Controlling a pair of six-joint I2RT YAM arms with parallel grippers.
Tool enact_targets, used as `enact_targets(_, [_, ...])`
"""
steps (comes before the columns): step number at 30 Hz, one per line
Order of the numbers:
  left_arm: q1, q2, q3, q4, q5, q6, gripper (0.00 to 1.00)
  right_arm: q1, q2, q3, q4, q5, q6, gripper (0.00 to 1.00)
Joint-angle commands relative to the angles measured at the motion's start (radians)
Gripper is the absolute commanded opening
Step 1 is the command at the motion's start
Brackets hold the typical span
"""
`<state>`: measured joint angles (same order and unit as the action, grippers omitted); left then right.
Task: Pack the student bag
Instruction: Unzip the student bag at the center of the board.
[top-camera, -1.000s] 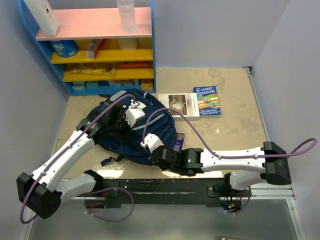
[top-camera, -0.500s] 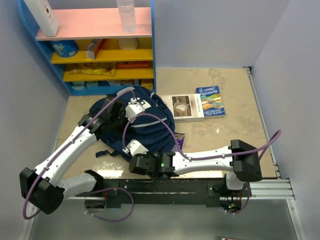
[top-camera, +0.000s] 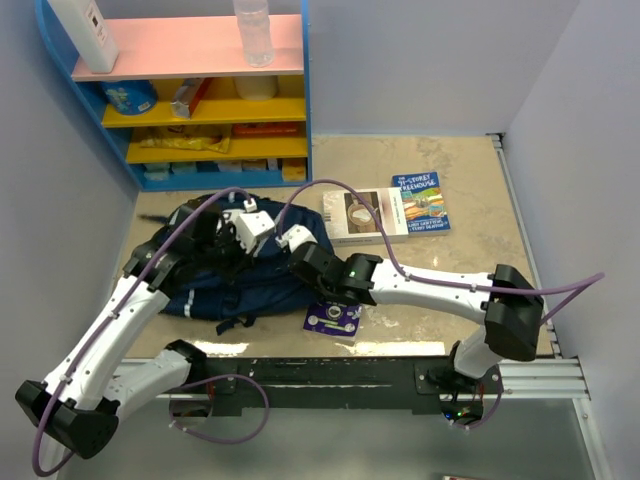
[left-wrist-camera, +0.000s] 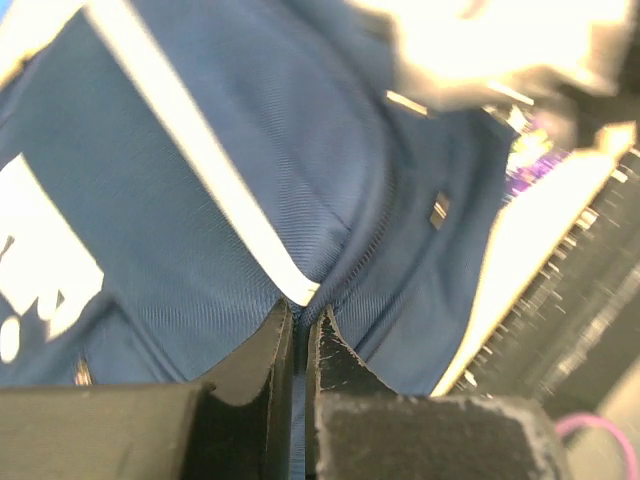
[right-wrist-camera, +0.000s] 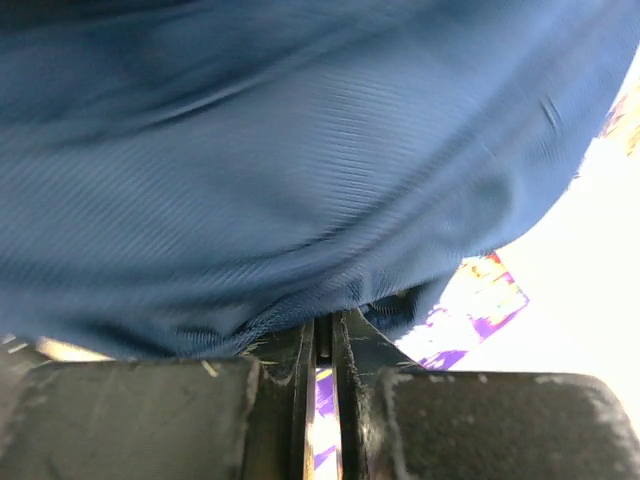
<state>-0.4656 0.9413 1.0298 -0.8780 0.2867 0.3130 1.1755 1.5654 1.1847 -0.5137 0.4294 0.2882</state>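
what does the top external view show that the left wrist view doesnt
Only the top external view: the wider scene, with the shelf unit at the back, two books lying right of the student bag, and the right gripper at the bag's right side. Only the left wrist view: the left gripper shut, pinching the bag's fabric where a grey trim stripe ends, plus the white patch. Both: the navy bag itself.

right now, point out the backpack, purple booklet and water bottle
backpack (top-camera: 245, 288), top view, navy front fabric
purple booklet (top-camera: 333, 320), top view, middle of cover
water bottle (top-camera: 253, 32), top view, clear body
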Motion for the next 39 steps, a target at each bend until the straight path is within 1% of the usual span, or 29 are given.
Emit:
enact_targets(1, [-0.013, -0.004, 0.084, -0.027, 0.295, -0.012, 0.00, -0.048, 0.024, 0.063, 0.187, 0.049, -0.081, 0.00])
enact_targets(3, [-0.015, 0.037, 0.085, -0.036, 0.330, -0.014, 0.00, -0.060, 0.009, 0.030, 0.211, 0.063, -0.104, 0.00])
enact_targets(5, [-0.015, 0.114, 0.082, -0.030, 0.342, -0.014, 0.22, -0.071, -0.011, -0.014, 0.270, 0.066, -0.115, 0.00])
enact_targets(6, [-0.015, 0.138, 0.081, -0.020, 0.338, -0.011, 0.29, -0.068, -0.022, -0.028, 0.286, 0.066, -0.115, 0.00])
enact_targets(7, [-0.015, 0.174, 0.079, 0.011, 0.330, -0.002, 0.39, -0.070, -0.046, -0.039, 0.315, 0.063, -0.113, 0.00])
enact_targets(8, [-0.015, 0.182, 0.069, 0.037, 0.310, -0.002, 0.45, -0.068, -0.056, -0.062, 0.328, 0.055, -0.104, 0.00])
enact_targets(9, [-0.015, 0.183, 0.061, 0.066, 0.302, 0.000, 0.53, -0.068, -0.071, -0.074, 0.340, 0.049, -0.100, 0.00])
enact_targets(10, [-0.015, 0.176, 0.050, 0.126, 0.296, -0.002, 0.73, -0.068, -0.096, -0.089, 0.369, 0.042, -0.095, 0.00])
enact_targets(12, [-0.015, 0.160, 0.016, 0.177, 0.313, 0.009, 0.96, -0.068, -0.117, -0.131, 0.394, 0.029, -0.087, 0.00])
enact_targets(13, [-0.015, 0.139, 0.001, 0.229, 0.325, 0.026, 1.00, -0.068, -0.125, -0.143, 0.417, 0.025, -0.087, 0.00])
enact_targets(16, [-0.015, 0.113, -0.057, 0.298, 0.358, 0.066, 1.00, -0.071, -0.146, -0.180, 0.452, 0.016, -0.089, 0.00])
enact_targets(19, [-0.015, 0.132, -0.080, 0.292, 0.378, 0.127, 1.00, -0.070, -0.163, -0.212, 0.490, 0.008, -0.086, 0.00])
enact_targets(20, [-0.015, 0.128, -0.115, 0.304, 0.359, 0.138, 1.00, -0.070, -0.169, -0.229, 0.503, 0.008, -0.083, 0.00])
enact_targets(23, [-0.008, 0.111, -0.155, 0.327, 0.290, 0.164, 1.00, -0.071, -0.194, -0.263, 0.552, 0.000, -0.067, 0.00])
enact_targets(28, [0.016, 0.106, -0.136, 0.332, 0.276, 0.201, 1.00, -0.077, -0.192, -0.299, 0.599, -0.043, -0.028, 0.00])
enact_targets(32, [0.016, 0.119, -0.168, 0.375, 0.236, 0.239, 1.00, -0.077, -0.205, -0.344, 0.639, -0.064, 0.014, 0.00])
enact_targets(33, [0.016, 0.117, -0.177, 0.384, 0.230, 0.248, 0.97, -0.077, -0.206, -0.350, 0.644, -0.070, 0.019, 0.00])
enact_targets(35, [0.016, 0.122, -0.195, 0.418, 0.224, 0.252, 0.79, -0.077, -0.209, -0.359, 0.653, -0.078, 0.029, 0.00])
enact_targets(36, [0.016, 0.125, -0.200, 0.436, 0.221, 0.245, 0.69, -0.079, -0.209, -0.361, 0.659, -0.083, 0.034, 0.00])
enact_targets(37, [0.016, 0.126, -0.209, 0.447, 0.215, 0.239, 0.48, -0.079, -0.211, -0.364, 0.662, -0.084, 0.034, 0.00])
enact_targets(39, [0.016, 0.134, -0.217, 0.479, 0.180, 0.212, 0.22, -0.077, -0.214, -0.366, 0.669, -0.093, 0.035, 0.00])
